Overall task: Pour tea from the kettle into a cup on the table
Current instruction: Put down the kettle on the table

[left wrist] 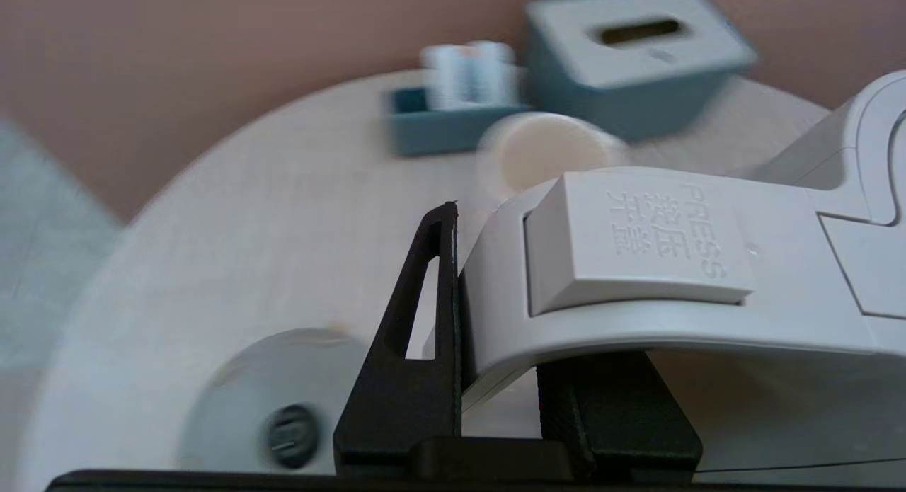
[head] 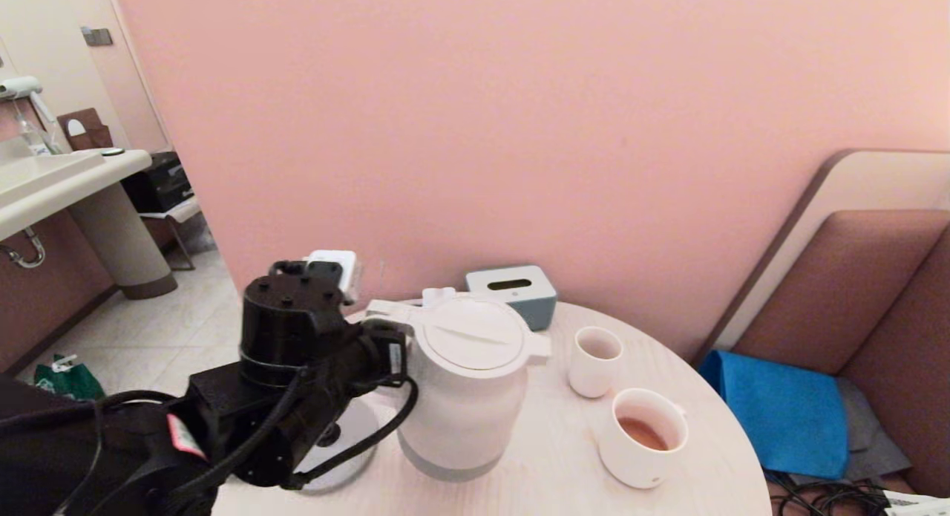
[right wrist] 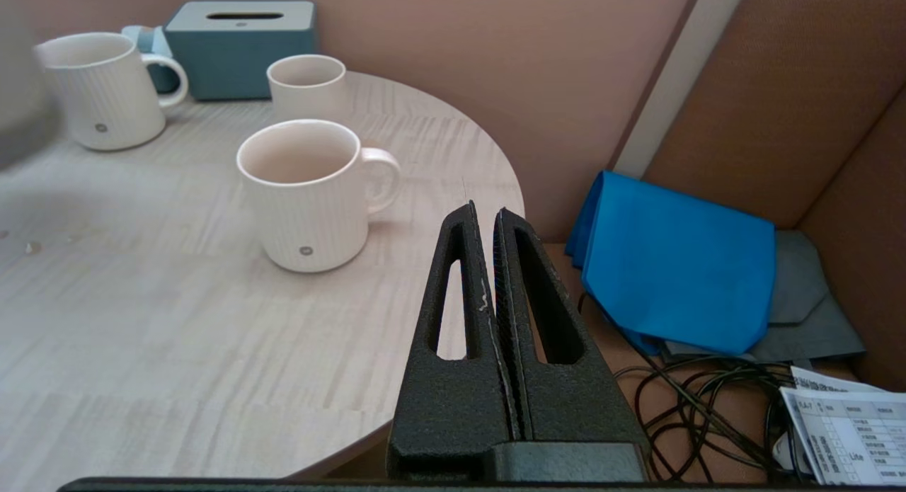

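One round pale-wood worktop (head: 534,471), carrying everything. One white kettle (head: 467,397), biggest piece by far — upright near the middle, lid flat, spout side toward the cups, its round base plate (head: 349,442) bare just beside it. One left pincer (left wrist: 495,336), clamped on the kettle's handle just under the press button, a black finger (left wrist: 417,350) on either side of the loop. One grey-blue tissue box (head: 516,293) at the far edge against the wall, one small blue tray (left wrist: 439,127) near it. Three drinking vessels, counted: one wide cup (head: 642,438) near the front right edge, a shallow pool of reddish-brown tea (head: 642,433) inside; one handleless tumbler (head: 594,361) just behind it, between cup and kettle; one narrower handled mug (right wrist: 106,88) further back. One right pincer (right wrist: 493,294), off the worktop's edge — fingers pressed flat together, nothing between them.
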Available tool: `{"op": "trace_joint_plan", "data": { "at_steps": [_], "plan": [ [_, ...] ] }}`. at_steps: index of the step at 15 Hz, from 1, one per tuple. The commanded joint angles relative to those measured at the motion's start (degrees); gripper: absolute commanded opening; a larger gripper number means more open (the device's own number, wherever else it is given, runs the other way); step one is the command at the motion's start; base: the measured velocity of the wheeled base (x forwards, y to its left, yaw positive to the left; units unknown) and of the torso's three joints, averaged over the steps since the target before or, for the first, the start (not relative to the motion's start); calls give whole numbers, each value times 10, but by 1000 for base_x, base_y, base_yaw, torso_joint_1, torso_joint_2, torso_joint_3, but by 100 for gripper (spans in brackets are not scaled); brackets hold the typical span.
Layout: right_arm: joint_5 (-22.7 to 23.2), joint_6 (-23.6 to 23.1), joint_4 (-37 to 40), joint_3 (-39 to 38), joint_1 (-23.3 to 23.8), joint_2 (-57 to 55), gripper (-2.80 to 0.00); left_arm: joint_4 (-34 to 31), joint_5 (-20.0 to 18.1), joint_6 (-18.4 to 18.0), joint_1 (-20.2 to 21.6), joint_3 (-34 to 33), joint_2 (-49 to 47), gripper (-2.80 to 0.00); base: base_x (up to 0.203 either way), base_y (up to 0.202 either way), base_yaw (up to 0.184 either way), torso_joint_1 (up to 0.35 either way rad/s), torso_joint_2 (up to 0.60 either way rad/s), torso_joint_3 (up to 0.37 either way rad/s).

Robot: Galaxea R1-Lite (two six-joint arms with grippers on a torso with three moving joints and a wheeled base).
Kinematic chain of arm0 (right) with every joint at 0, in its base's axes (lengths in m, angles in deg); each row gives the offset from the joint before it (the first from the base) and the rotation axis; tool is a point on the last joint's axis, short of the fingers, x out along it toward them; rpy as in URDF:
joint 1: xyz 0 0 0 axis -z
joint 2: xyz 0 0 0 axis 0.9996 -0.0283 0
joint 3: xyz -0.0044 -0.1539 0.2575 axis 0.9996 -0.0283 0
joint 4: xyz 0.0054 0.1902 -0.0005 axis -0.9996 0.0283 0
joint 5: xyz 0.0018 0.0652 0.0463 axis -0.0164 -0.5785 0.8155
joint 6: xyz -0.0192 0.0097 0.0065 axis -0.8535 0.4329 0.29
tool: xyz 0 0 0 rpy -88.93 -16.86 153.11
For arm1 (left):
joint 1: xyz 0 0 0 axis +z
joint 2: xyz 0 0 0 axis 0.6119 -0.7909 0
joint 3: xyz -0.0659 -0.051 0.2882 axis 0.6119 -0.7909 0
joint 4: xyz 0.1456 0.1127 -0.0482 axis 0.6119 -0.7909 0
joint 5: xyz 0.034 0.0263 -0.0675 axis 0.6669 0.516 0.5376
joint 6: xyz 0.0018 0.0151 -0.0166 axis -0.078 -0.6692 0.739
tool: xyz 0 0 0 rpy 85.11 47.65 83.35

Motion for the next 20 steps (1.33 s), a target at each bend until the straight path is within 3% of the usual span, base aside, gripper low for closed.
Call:
{"op": "trace_joint_plan", "data": {
  "at_steps": [1, 4, 7, 11, 20],
  "plan": [
    [0, -1, 0, 0, 0, -1, -280, 22, 1, 5, 40, -46, 27, -280, 0, 0, 0, 0, 0, 0],
    [0, 0, 0, 0, 0, -1, -280, 81, -5, 1, 135, -83, 28, -280, 0, 0, 0, 0, 0, 0],
    [0, -1, 0, 0, -1, -1, -280, 108, -53, -20, 206, -112, 45, -280, 0, 0, 0, 0, 0, 0],
    [0, 0, 0, 0, 0, -1, -280, 116, -61, -16, 225, -159, 48, -280, 0, 0, 0, 0, 0, 0],
    [0, -1, 0, 0, -1, -1, -280, 270, -62, -4, 273, -256, -23, -280, 0, 0, 0, 0, 0, 0]
  ]
}}
